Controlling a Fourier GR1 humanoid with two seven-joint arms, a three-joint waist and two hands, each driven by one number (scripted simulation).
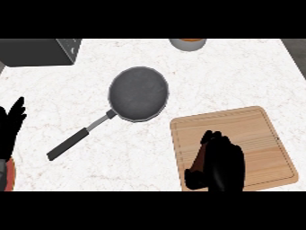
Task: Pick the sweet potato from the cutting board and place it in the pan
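Note:
A wooden cutting board (255, 130) lies at the lower right of the counter. My right hand (223, 164) sits over its lower left part, fingers curled round the reddish-brown sweet potato (200, 161), of which only a sliver shows at the hand's left side. The grey pan (138, 93) rests in the middle of the counter, with nothing in it. Its dark handle (76, 140) runs down to the left. My left hand (4, 130) rests open at the left edge, fingers up.
A dark grey appliance (32, 51) stands at the back left corner. An orange-filled cup (187, 43) sits at the back edge, right of the centre. The white marble counter (248, 76) ends at its right edge near the board.

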